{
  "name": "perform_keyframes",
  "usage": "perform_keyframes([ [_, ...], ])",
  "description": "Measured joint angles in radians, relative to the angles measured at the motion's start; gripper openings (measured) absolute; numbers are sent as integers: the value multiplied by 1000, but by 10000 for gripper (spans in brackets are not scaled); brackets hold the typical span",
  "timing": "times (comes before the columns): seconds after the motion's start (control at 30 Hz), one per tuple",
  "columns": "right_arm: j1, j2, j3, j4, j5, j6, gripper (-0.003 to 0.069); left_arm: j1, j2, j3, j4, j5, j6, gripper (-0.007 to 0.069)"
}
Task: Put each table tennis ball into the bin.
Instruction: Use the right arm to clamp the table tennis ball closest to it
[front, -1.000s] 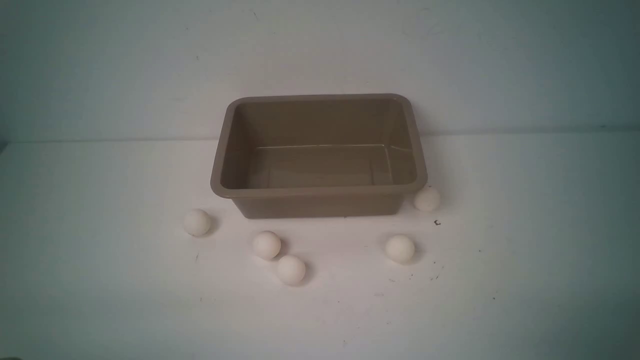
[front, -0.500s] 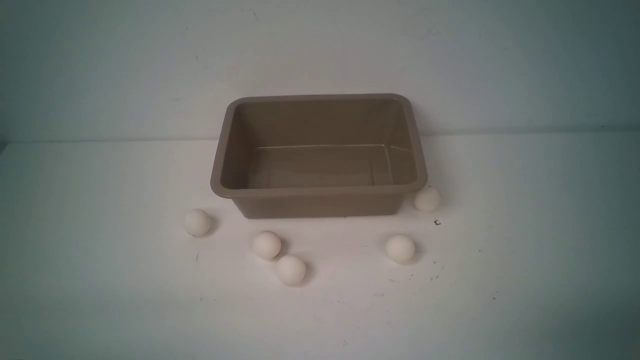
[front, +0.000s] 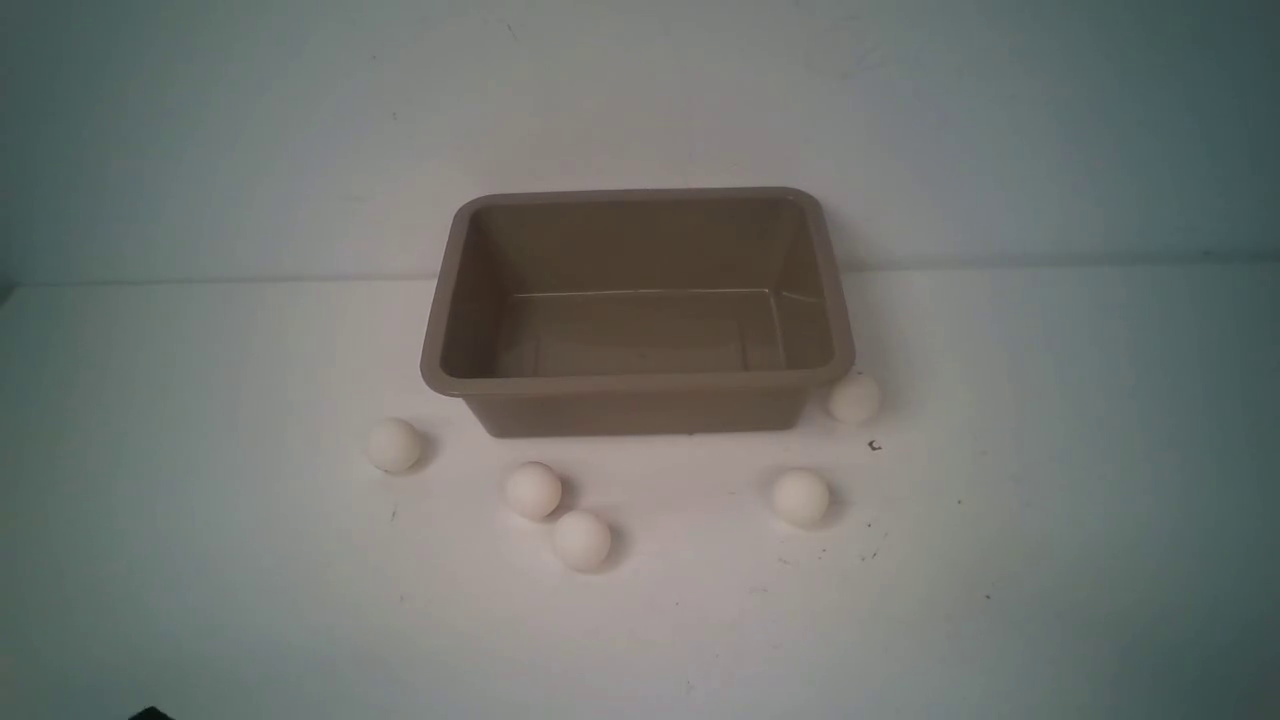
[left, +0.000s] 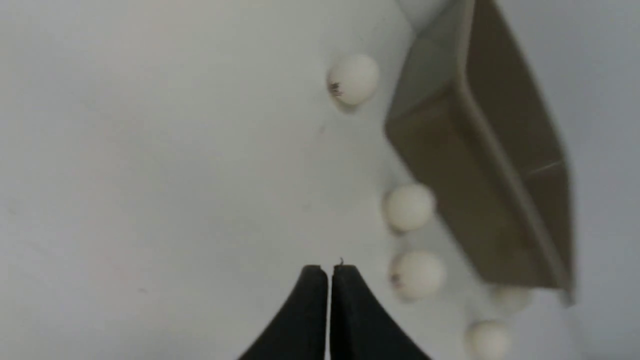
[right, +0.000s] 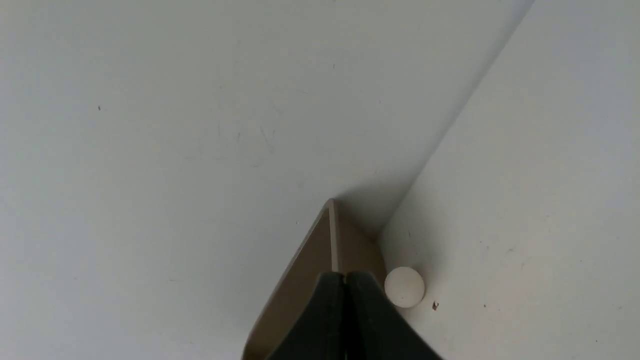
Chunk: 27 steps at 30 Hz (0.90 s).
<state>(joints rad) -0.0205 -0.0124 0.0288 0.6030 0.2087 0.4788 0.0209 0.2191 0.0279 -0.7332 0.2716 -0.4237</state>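
Front view dim, edges falling to teal shadow; faint shadows right of the balls (front: 801, 498). My left wrist view is blurred.

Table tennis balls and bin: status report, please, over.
Left claw and right claw shut, holding nothing. Five table tennis balls outside, bin empty. One ball tucked close by the bin's right front corner, possibly awkward.

Five white balls (left: 354, 80) on a pale tabletop (left: 200, 175) near a brown bin (left: 450, 150), dark claw (left: 330, 272) shut, slightly blurred
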Motion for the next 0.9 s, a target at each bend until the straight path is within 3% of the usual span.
perform_keyframes([
  [0.1, 0, 0, 0, 3, 3, 0, -10, 0, 0, 0, -117, -69, -13, -4],
  [0.27, 0, 0, 0, -15, 32, -44, -10, 0, 0, 0, -174, -185, 6, -4],
  [0.4, 0, 0, -95, -36, 124, -314, -10, 0, 0, -60, -121, -241, 107, -4],
  [0.53, 0, 114, -279, -38, 249, -612, -10, 0, 52, -268, 68, -89, 370, -4],
  [0.67, 0, 313, -424, -38, 344, -786, -10, 0, 201, -480, 205, 116, 592, -4],
  [0.9, 0, 680, -628, -38, 434, -989, -10, 0, 535, -724, 367, 383, 743, -4],
])
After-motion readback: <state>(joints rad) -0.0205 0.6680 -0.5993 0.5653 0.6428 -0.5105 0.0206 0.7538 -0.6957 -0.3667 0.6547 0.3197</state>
